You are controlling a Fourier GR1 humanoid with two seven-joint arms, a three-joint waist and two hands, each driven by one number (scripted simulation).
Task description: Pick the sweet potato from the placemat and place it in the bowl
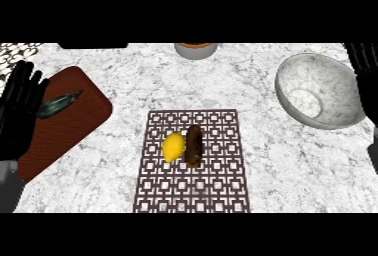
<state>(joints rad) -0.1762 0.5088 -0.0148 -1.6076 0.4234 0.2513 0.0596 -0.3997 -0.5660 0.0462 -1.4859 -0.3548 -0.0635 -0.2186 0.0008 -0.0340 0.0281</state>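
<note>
The view's edge cuts off the right robot hand [368, 75].

Your left hand [21, 112] stands at the left edge of the frame, fingers straight, slightly spread and pointing up, holding nothing. Its grey forearm [7, 185] comes in at the lower left corner. Your right hand [365, 80] shows along the right edge, partly cut off, fingers straight and pointing up, likewise empty.

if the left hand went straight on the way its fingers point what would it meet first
Nothing visible: the left hand points its open fingers at the far edge of the counter, and that line looks free. The board lies to its right, off it; depth is unclear.
</note>
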